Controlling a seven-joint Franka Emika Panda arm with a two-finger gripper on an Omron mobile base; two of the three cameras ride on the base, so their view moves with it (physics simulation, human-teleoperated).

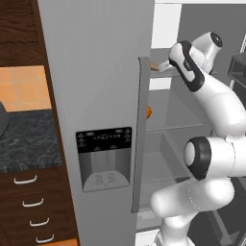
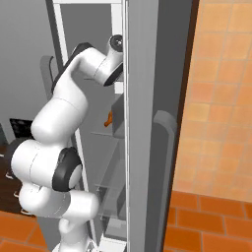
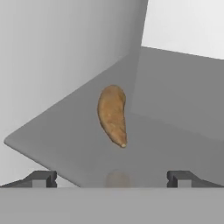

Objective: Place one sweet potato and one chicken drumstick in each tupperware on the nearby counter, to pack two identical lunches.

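One sweet potato (image 3: pixel 112 114) on fridge shelf (image 3: pixel 175 109), end effector (image 3: pixel 111 178) spread, apart

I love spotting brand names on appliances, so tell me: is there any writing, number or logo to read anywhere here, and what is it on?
No text can be read here.
The dark dispenser panel on the fridge door carries rows of small pale marks, icons or words, too small and blurred to read.
The same panel shows as a sliver at the left edge of the right base view, also illegible.
The sweet potato, shelf and robot arm bear no writing.
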